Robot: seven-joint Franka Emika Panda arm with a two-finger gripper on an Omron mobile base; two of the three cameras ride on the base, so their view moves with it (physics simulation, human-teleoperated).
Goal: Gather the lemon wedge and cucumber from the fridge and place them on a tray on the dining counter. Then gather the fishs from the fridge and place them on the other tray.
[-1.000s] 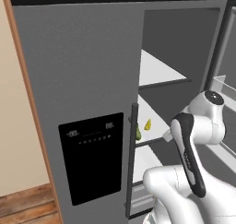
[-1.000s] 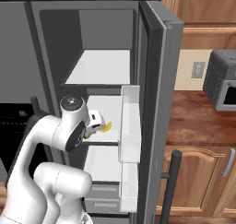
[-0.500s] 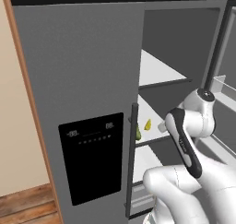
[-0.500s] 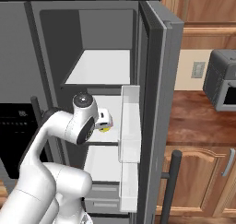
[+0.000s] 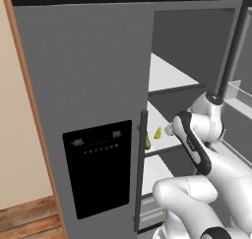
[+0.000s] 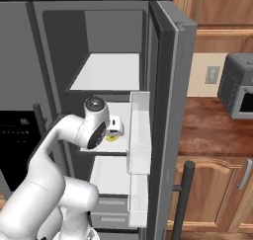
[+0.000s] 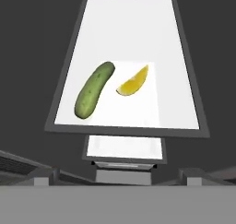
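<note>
We are on the first step, reaching into the fridge point(image 6: 163, 46): cucumber point(image 7: 94, 90) and lemon wedge point(image 7: 133, 81) lie just beside each other on the middle shelf point(image 7: 175, 112). Our fingers stand released, holding nothing; next we descend over one.

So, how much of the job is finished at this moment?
Done: the fridge door stands open. In hand: the open gripper holds nothing; the arm reaches toward the middle shelf, where the cucumber and lemon wedge lie side by side, apart. Left: picking both and carrying them to a tray, then all the fish.
</note>
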